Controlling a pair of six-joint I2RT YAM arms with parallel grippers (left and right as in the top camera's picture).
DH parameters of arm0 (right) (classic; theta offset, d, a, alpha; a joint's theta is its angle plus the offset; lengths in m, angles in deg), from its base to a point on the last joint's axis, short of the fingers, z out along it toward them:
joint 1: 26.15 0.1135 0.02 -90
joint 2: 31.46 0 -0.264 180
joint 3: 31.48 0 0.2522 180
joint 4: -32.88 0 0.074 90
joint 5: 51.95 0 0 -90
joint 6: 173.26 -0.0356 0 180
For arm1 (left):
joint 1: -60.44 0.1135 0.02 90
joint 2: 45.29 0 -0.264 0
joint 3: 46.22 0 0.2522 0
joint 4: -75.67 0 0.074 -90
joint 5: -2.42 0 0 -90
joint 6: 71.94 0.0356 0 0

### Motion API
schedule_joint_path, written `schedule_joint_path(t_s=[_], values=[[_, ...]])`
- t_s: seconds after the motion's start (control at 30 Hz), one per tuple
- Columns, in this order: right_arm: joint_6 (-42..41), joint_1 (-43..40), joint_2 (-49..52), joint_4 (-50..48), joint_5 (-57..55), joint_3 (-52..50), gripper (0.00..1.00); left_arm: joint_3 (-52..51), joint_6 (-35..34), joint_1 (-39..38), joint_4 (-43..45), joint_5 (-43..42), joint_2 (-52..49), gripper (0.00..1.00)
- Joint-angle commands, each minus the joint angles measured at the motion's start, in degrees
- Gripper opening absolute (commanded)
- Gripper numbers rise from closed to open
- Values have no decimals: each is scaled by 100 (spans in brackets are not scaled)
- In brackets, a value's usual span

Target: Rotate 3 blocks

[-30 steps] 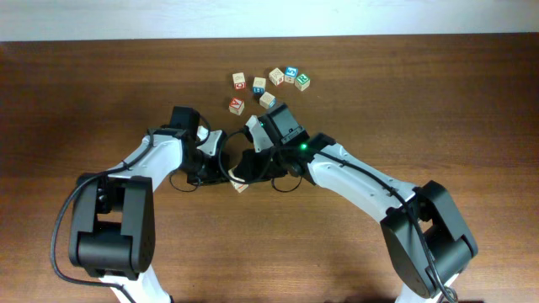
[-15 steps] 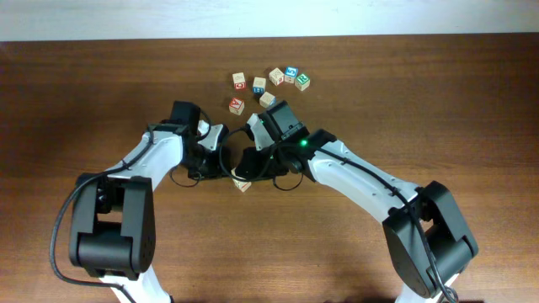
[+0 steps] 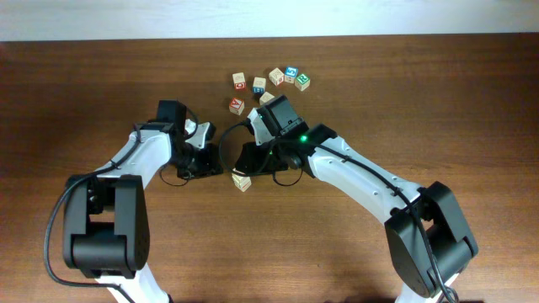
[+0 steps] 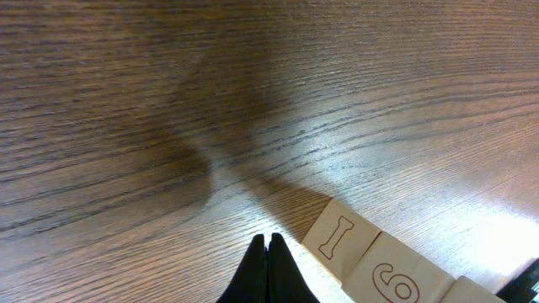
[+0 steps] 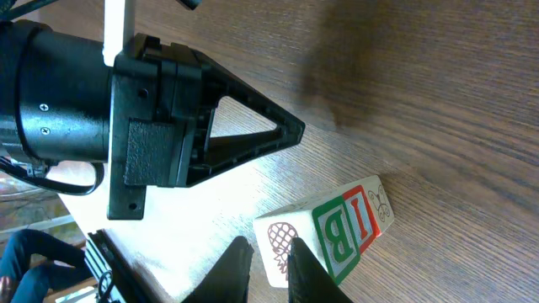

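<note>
So here's the setup. The landmark is the cluster of cubes (image 3: 276,77), a loose bunch sitting on the brown wooden counter (image 3: 421,101). Everything else is placed off that.

The thing (image 5: 337,231) being worked on is a stack of pale wooden cubes. It sits well apart from the cluster, on the side toward the arm bases, flat on the counter and turned at an angle. On the right wrist cam one face shows a green B in a green frame, the face next to it has a little pineapple drawing, and a third has what looks like a bicycle.

The right end effector (image 5: 269,248) hangs between the cluster and the stack, up by the top of the stack. Its fingers are only a crack apart, with nothing in the gap. One finger (image 5: 307,269) sits just in front of the pineapple face. I can't tell whether it's actually touching, but it's not gripping the stack.

The left end effector (image 4: 268,252) is also on the arm-base side of the cluster, off to the robot's left and near the stack. Its tips are pressed fully together with nothing held, and it's low over bare wood. The left wrist cam catches pale faces with an outlined I and a 6 at its lower right edge, just beside the tips but not touching them. The edge of the shot crops them, but that's more than one cube.
</note>
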Motion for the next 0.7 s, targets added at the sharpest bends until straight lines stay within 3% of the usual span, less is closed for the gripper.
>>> schedule_joint_path(t_s=[0.0,0.07,0.2,0.37,0.4,0.43,0.47,0.53,0.67], values=[[87,-114,-195,15,-96,190,18,210,-17,55,-42,181,-17,0],[262,-315,-343,245,-101,409,24,562,-17,170,-356,343,-4,0],[1025,-1086,-752,1722,-369,1523,45,1794,-11,570,-1563,999,321,0],[1659,-1663,-1305,3832,-1469,2983,68,2367,-11,850,-2232,1130,1639,0],[1685,-1694,-1462,4140,-1718,3136,75,2367,-11,846,-2295,1172,1991,0],[1683,-1694,-1635,4389,-1943,3224,91,2367,-11,835,-2345,1250,2328,0],[1670,-1692,-1838,4581,-2065,3265,98,2367,-13,835,-2415,1373,2667,6],[1670,-1694,-2317,4854,-2109,3272,98,2367,-11,835,-2490,1425,3300,99],[1668,-1683,-3093,5425,-2050,3272,98,2367,-13,835,-2494,1482,4039,99]])
